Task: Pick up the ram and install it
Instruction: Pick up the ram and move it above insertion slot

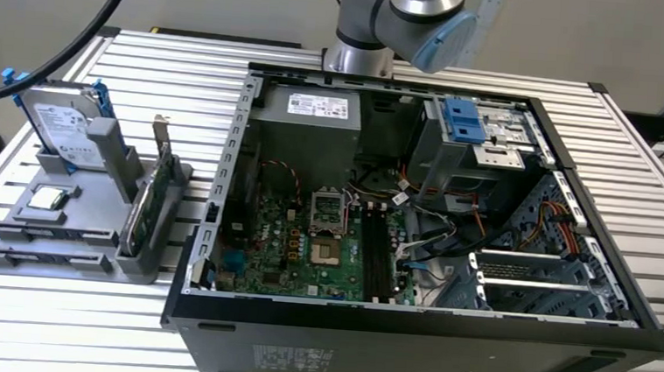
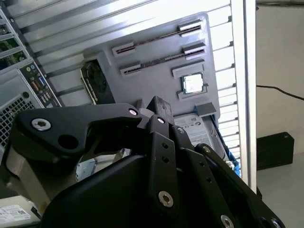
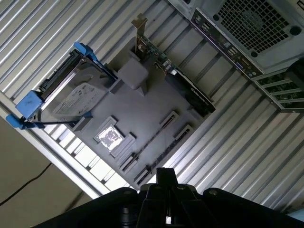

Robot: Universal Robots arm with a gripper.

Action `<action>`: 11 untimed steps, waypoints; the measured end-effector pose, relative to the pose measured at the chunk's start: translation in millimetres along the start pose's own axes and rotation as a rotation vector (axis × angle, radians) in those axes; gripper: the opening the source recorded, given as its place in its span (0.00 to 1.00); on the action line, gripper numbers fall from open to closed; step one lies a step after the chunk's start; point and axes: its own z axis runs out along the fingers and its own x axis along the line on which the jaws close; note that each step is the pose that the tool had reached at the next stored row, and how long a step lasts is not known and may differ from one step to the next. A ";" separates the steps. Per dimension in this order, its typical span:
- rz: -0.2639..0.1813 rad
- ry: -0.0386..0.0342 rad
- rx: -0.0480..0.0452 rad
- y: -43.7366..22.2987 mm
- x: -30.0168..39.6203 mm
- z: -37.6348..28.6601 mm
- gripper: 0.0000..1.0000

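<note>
The gripper [image 3: 164, 173], fingers seemingly closed on nothing, hovered above one edge of the grey tray [image 3: 147, 102], the ram [image 3: 150, 140] lying lengthwise along that edge, just ahead.

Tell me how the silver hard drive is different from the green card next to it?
The hard drive is a thick silver box with blue rails; the green card is a thin board with a metal bracket at one end. The hard drive sits farther from the computer case than the green card does. Both stand on edge in the grey holder.
</note>
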 end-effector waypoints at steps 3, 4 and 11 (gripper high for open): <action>0.010 -0.0005 0.0001 0.0 0.0 0.0 0.00; 0.014 -0.0007 0.0002 0.0 0.0 0.0 0.00; 0.050 -0.0024 0.0009 -0.1 0.1 0.0 0.00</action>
